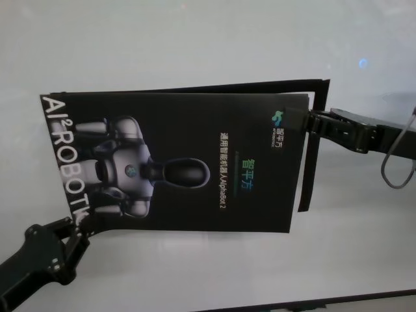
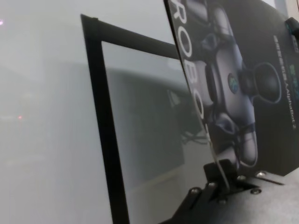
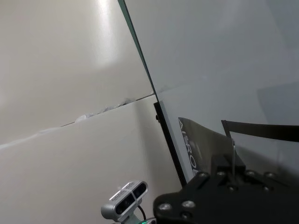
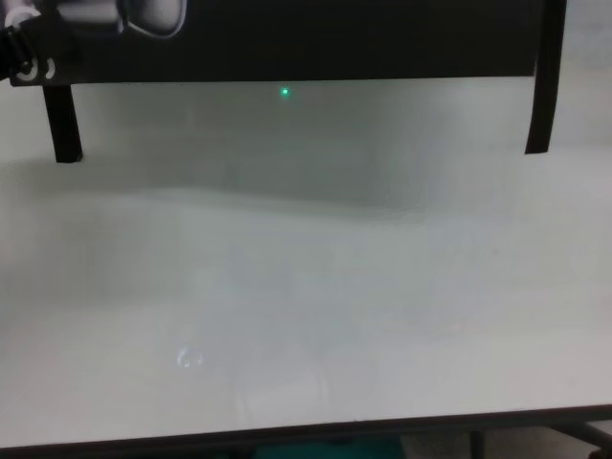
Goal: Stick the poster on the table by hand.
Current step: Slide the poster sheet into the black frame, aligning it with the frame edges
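Only overhead: both grippers (image 1: pixel 77 227) (image 1: pixel 305 121) gripping poster (image 1: pixel 195 162).

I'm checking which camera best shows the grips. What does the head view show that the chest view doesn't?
Only the head view clearly shows the left gripper pinching the poster at its near-left corner and the right gripper clamping its right edge, plus most of the robot picture and lettering. The chest view shows more of the table's near edge but only the near part of the poster. Both show the poster and the black tape strips.
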